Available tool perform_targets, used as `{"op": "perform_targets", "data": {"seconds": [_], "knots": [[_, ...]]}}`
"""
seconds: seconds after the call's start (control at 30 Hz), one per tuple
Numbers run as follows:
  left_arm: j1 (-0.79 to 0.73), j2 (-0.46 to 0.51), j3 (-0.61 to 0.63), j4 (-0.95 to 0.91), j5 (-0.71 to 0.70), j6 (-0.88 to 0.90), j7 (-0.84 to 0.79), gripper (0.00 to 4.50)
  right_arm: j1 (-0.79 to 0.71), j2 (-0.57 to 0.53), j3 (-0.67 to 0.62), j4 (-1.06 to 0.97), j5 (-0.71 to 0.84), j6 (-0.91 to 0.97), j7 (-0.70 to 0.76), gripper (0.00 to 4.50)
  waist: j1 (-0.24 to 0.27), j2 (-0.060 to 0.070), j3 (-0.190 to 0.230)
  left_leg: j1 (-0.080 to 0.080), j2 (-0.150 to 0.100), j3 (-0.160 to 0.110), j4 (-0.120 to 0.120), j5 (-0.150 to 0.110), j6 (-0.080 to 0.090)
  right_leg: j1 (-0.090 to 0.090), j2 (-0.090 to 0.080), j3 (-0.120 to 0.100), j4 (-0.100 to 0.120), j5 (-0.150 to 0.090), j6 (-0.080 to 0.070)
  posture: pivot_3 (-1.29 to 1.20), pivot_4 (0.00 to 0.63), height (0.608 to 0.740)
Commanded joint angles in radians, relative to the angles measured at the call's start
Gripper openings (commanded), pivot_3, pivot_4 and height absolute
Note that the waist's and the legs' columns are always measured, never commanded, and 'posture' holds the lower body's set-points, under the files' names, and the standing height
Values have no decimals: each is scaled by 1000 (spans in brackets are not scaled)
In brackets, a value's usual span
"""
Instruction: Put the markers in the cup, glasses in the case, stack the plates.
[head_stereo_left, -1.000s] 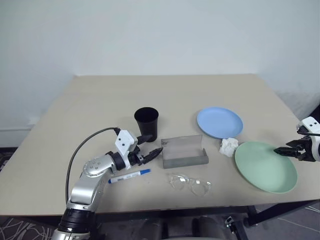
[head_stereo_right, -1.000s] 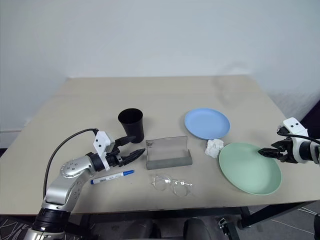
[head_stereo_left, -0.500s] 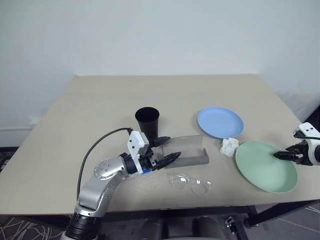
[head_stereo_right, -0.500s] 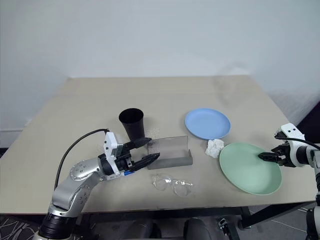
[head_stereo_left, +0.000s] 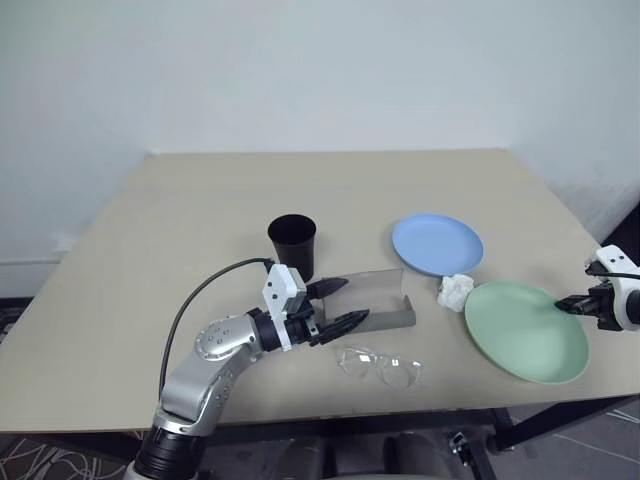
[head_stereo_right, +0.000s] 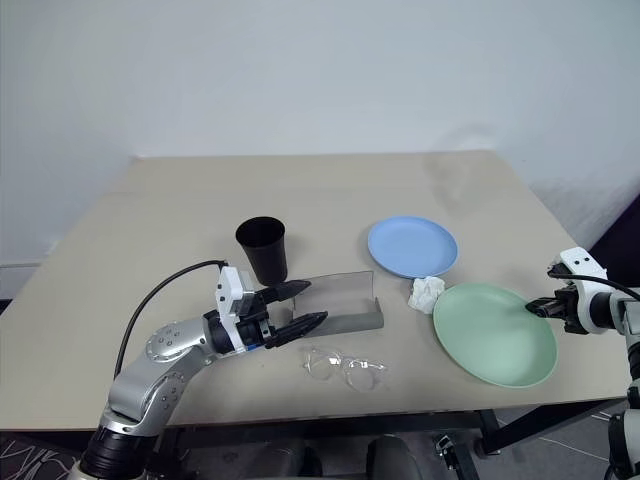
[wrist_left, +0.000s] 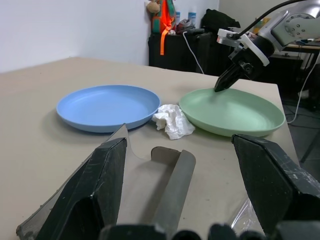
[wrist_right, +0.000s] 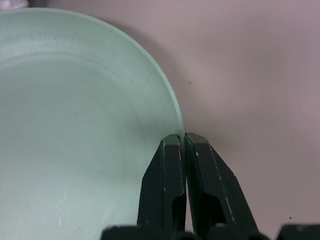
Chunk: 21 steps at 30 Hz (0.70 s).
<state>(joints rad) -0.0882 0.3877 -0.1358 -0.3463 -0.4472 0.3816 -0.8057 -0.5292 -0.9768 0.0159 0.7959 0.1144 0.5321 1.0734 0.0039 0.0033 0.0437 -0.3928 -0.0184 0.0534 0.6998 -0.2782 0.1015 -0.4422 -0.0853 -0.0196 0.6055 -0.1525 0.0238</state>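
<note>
The grey case (head_stereo_left: 392, 303) lies open mid-table, with my left gripper (head_stereo_left: 357, 299) open right at its left end; in the left wrist view its fingers (wrist_left: 95, 195) frame the case (wrist_left: 167, 185). The black cup (head_stereo_left: 292, 243) stands just behind that gripper. Clear glasses (head_stereo_left: 379, 366) lie in front of the case. The light blue plate (head_stereo_left: 437, 244) sits at the back right and the mint green plate (head_stereo_left: 526, 331) at the front right. My right gripper (wrist_right: 182, 137) is shut on the green plate's (wrist_right: 75, 125) right rim. The marker is hidden behind my left arm.
A crumpled white tissue (head_stereo_left: 456, 291) lies between the two plates, right of the case. The beige table (head_stereo_left: 180, 210) has free room at its back and left. Its right edge runs close beside the green plate.
My left gripper moved right to the case, covering the marker. My right gripper closed on the green plate's rim, and the plate shifted slightly left.
</note>
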Motion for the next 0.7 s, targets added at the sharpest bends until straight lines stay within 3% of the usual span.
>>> {"op": "perform_targets", "data": {"seconds": [0.03,0.43,0.7], "knots": [[-22,0,7,-26,-13,-4,3,3562,-24,-2,-10,19,-21,-25,-18,41,0,0,0,0,0,0,0,0,0,0,0,0,0,0,0,0,0,740],[-22,3,7,-24,-11,-5,5,3562,-69,-5,-4,98,-26,-106,26,41,0,0,0,0,0,3,1,1,1,0,0,3,0,1,1,0,0,740],[-10,6,10,-36,-12,-2,12,3562,-70,-12,-41,37,39,-135,196,41,-2,0,0,0,1,5,1,1,1,-1,0,3,0,1,1,0,0,740]]}}
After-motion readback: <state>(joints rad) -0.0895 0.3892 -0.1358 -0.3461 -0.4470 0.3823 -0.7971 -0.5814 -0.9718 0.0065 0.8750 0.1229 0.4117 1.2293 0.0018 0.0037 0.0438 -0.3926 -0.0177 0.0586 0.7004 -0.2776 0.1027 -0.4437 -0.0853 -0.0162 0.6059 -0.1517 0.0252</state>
